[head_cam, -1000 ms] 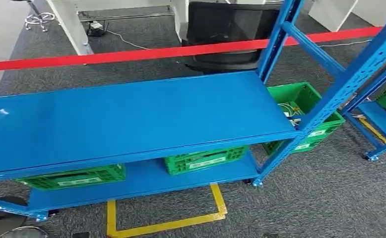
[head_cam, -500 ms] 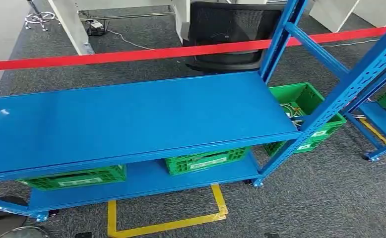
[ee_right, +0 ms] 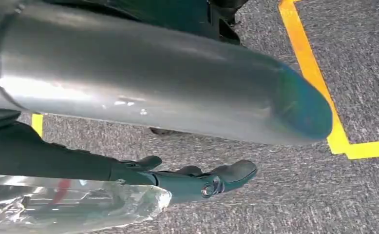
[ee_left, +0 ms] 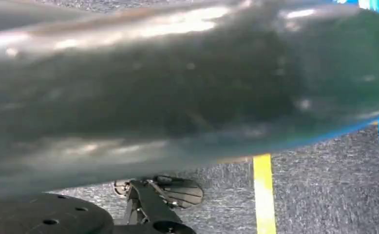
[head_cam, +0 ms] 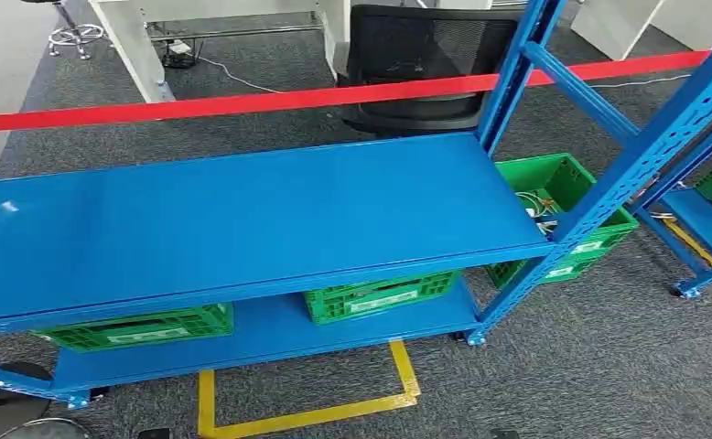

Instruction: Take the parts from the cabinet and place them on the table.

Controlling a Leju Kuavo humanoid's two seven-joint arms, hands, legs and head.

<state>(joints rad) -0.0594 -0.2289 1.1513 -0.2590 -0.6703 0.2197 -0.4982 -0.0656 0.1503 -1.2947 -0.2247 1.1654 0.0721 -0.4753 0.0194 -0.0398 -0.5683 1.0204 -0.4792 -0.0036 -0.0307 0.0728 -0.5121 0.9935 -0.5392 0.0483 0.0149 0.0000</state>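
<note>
Beneath right hand (ee_right: 178, 183), crinkled clear bag (ee_right: 75, 207), seemingly touching fingers (ee_right: 231, 173).

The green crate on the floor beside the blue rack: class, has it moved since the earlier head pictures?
No. The green crate sits against the blue rack's front upright just as before; the whole picture shifts only slightly, so the camera moved, not the crate.

Crates (head_cam: 375, 294) under shelf (head_cam: 242, 219)

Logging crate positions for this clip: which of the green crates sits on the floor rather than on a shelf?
The green crate on the carpet at the rack's right end, open-topped with wires inside; the others sit on blue shelves.
</note>
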